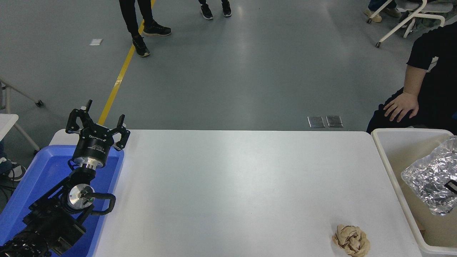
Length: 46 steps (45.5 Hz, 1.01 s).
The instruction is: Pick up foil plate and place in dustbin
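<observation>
From my station: the crinkled silver foil plate (430, 178) hangs from my right claw over the cream bin (392, 171) at the desk's (232, 185) right edge, cut off by the picture's right side. A small dark part shows against the foil; it is my right claw, gripping the plate. My left claw (98, 123) rests spread wide over the blue tray (21, 200). The smooth white middle lies open; a crumpled tan paper ball (351, 240) sits near the front right corner.

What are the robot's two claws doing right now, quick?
Left gripper: open, holding nothing, parked above the blue tray.
Right gripper: almost all outside the picture, holding the foil plate over the dustbin.
</observation>
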{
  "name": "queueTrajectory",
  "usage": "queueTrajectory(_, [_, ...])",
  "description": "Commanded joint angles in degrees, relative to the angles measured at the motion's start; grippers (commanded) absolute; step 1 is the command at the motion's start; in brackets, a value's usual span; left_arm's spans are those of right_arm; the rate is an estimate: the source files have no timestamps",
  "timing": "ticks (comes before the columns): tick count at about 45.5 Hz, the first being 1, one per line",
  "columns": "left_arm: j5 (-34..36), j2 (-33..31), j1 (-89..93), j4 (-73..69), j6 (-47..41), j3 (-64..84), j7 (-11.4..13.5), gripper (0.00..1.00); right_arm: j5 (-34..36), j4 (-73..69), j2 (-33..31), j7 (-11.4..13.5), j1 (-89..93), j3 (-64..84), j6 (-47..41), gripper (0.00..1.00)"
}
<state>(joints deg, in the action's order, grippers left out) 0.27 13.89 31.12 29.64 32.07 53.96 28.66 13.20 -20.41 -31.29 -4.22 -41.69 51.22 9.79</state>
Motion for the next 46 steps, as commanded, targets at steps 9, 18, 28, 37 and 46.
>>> queueTrajectory(9, [0.0, 0.0, 0.0, 0.0, 0.0, 0.0, 0.0, 0.98, 0.1, 0.3, -0.2, -0.1, -0.1, -0.7, 0.1, 1.00])
queueTrajectory(18, [0.0, 0.0, 0.0, 0.1, 0.0, 0.0, 0.0, 0.98, -0.1, -0.3, 1.7, -0.1, -5.9, -0.5, -0.5, 1.00])
queueTrajectory(28, [0.0, 0.0, 0.1, 0.1, 0.0, 0.0, 0.0, 0.98, -1.0, -2.6, 4.1, -0.2, -17.0, 0.6, -0.8, 1.00])
queueTrajectory(37, [0.0, 0.0, 0.1, 0.0, 0.0, 0.0, -0.1, 0.98, -1.0, -8.0, 6.7, -0.3, -27.9, 3.9, -1.1, 1.00])
queueTrajectory(46, [0.0, 0.0, 0.1, 0.1, 0.0, -0.1, -0.1, 0.98, -2.7, -21.8, 7.5, -0.3, -42.2, 8.5, -5.1, 1.00])
